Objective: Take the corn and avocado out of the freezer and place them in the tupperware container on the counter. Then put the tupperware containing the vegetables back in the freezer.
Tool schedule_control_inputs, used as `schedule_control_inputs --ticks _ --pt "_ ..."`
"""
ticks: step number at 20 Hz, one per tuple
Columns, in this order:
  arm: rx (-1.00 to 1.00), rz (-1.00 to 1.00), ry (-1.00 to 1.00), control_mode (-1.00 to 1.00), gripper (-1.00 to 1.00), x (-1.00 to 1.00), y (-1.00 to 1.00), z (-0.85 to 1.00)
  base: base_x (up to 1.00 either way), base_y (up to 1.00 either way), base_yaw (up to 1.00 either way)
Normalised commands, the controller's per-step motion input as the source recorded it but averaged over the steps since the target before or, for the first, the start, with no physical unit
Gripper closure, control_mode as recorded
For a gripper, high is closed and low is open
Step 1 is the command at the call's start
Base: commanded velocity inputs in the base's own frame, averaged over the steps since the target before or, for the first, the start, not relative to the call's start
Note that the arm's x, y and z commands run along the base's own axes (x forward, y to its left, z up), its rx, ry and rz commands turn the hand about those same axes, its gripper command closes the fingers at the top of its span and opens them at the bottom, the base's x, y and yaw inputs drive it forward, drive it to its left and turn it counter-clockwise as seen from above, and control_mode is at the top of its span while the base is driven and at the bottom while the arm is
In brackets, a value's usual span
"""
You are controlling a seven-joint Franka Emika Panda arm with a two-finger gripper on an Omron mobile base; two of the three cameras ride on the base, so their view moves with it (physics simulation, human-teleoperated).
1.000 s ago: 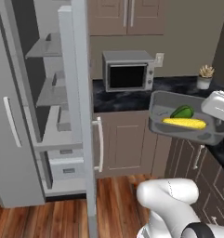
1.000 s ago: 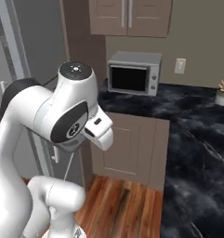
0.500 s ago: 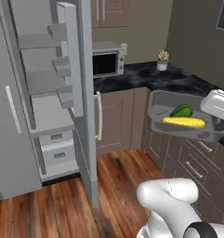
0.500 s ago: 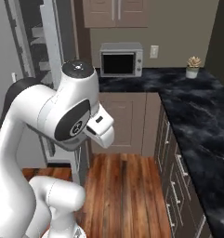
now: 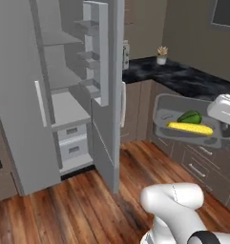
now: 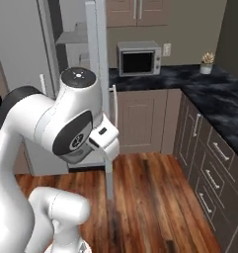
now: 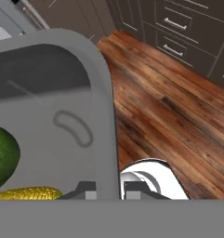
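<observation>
The gripper [image 7: 108, 189] is clamped on the rim of the tupperware container [image 7: 57, 93], one fingertip inside the wall and one outside. The container [image 5: 170, 107] is held in the air at the right of the left base view, above the wooden floor [image 5: 73, 205] and in front of the lower cabinet drawers [image 5: 202, 164], clear of the counter [image 5: 183, 78].

Inside the container lie the corn [image 5: 190, 128] and the avocado [image 5: 189, 116]. The corn lies lengthwise along the near side; the avocado sits just behind it, touching or nearly touching. In the hand view the avocado [image 7: 3, 158] is at the left edge and the corn [image 7: 27, 193] is low down beside it.

The freezer [image 5: 21, 95] stands at the left with its door [image 5: 109, 90] swung open toward the camera. Grey inner shelves [image 5: 68, 107] and pale drawers [image 5: 73, 143] are exposed. The container is well apart from the freezer opening.

In the right base view a microwave [image 6: 138, 57] stands on the far counter [image 6: 214, 94], with a small potted plant [image 6: 206, 63] further right along the same run.
</observation>
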Motion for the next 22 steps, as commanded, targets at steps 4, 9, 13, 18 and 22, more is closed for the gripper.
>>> schedule_control_inputs --ticks 4,9,13,18,22 --pt "0.00 0.00 0.00 1.00 1.00 0.00 0.00 0.00 0.27 1.00 -0.07" --pt "0.00 0.00 0.00 1.00 1.00 0.00 0.00 0.00 0.71 1.00 -0.05" --pt "0.00 0.00 0.00 1.00 1.00 0.00 0.00 0.00 0.97 0.79 -0.03" --pt "0.00 0.00 0.00 1.00 1.00 0.00 0.00 0.00 0.99 0.52 0.00" --pt "0.00 0.00 0.00 1.00 1.00 0.00 0.00 0.00 0.86 0.36 0.00"
